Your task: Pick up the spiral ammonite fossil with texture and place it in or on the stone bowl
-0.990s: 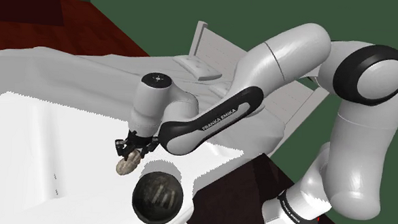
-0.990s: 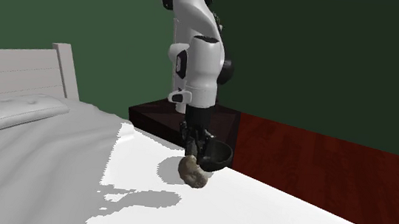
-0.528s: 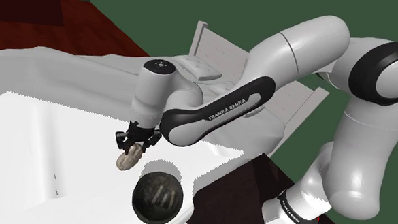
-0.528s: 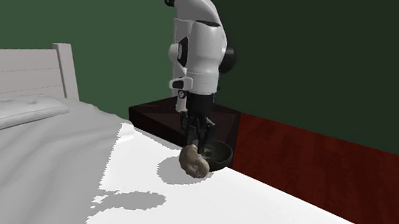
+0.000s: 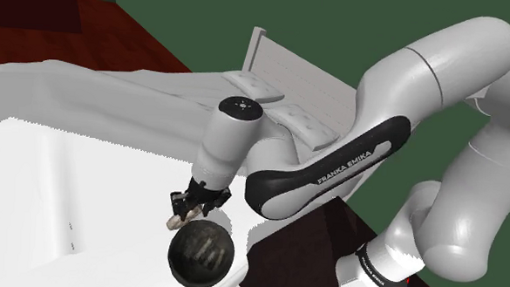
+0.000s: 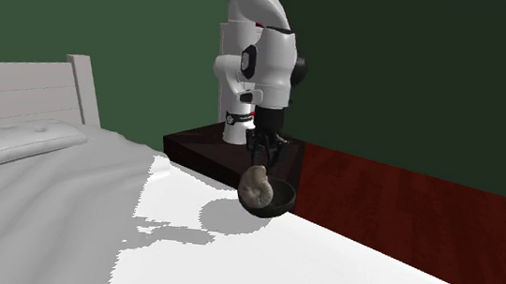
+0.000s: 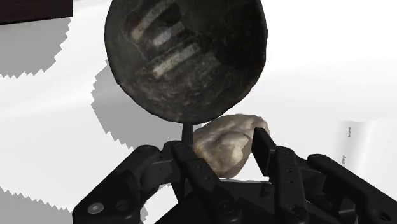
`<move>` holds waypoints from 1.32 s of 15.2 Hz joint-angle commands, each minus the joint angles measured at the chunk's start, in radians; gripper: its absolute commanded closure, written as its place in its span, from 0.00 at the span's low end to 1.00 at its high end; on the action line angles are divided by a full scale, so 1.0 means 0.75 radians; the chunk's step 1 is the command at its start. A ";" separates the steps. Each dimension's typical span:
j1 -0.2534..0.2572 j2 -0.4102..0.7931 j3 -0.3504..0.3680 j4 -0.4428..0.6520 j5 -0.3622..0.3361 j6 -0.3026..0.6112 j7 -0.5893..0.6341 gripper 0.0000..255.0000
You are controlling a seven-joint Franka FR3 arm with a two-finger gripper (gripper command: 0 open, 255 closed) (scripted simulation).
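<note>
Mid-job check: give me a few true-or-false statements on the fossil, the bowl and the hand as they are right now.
1. The hand clasps the fossil between its fingers. True.
2. The fossil lies inside the bowl. False: it hangs in the hand, close by the bowl's rim.
3. The bowl is dark and stands on the white bed. True.
4. The fossil is black. False: it is pale beige.
</note>
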 commanded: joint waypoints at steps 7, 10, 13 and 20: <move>0.088 -0.274 0.112 -0.332 0.157 0.081 0.089 1.00; 0.083 -0.215 0.108 -0.339 0.091 0.138 0.140 1.00; 0.080 -0.153 0.098 -0.342 0.011 0.193 0.199 1.00; 0.111 -0.002 0.029 -0.332 -0.209 0.307 0.366 1.00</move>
